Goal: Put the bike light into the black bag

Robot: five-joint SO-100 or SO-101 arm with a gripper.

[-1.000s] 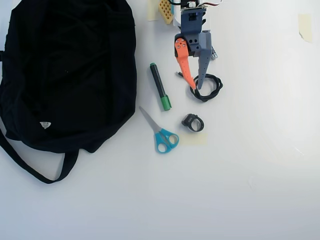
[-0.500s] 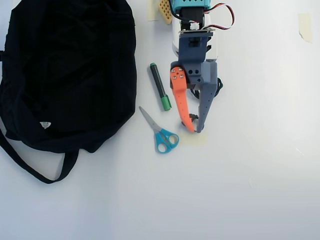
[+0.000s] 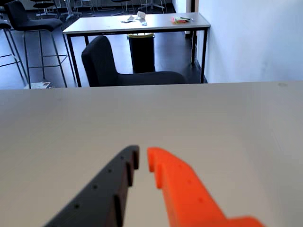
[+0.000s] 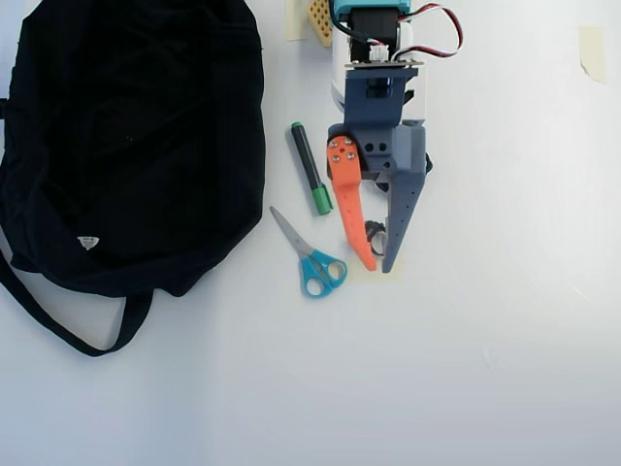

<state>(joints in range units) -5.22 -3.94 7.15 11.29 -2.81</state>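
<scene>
The black bag (image 4: 126,136) lies at the left of the overhead view, with a small white label (image 4: 87,242) and a strap (image 4: 68,330) trailing below it. My gripper (image 4: 378,265) has an orange and a grey finger and points down the overhead picture, right of the bag. Its tips are almost together with nothing between them, as the wrist view (image 3: 142,157) also shows. A small black thing with a round loop, which looks like the bike light (image 4: 374,233), shows in the gap between the fingers on the table below, mostly hidden. The wrist view shows bare tabletop just ahead.
A black marker with a green end (image 4: 309,167) and blue-handled scissors (image 4: 310,262) lie between the bag and the gripper. The arm's base (image 4: 374,39) is at the top. The wrist view shows the table's far edge (image 3: 151,85), with a chair (image 3: 109,66) and another table (image 3: 137,23) beyond it.
</scene>
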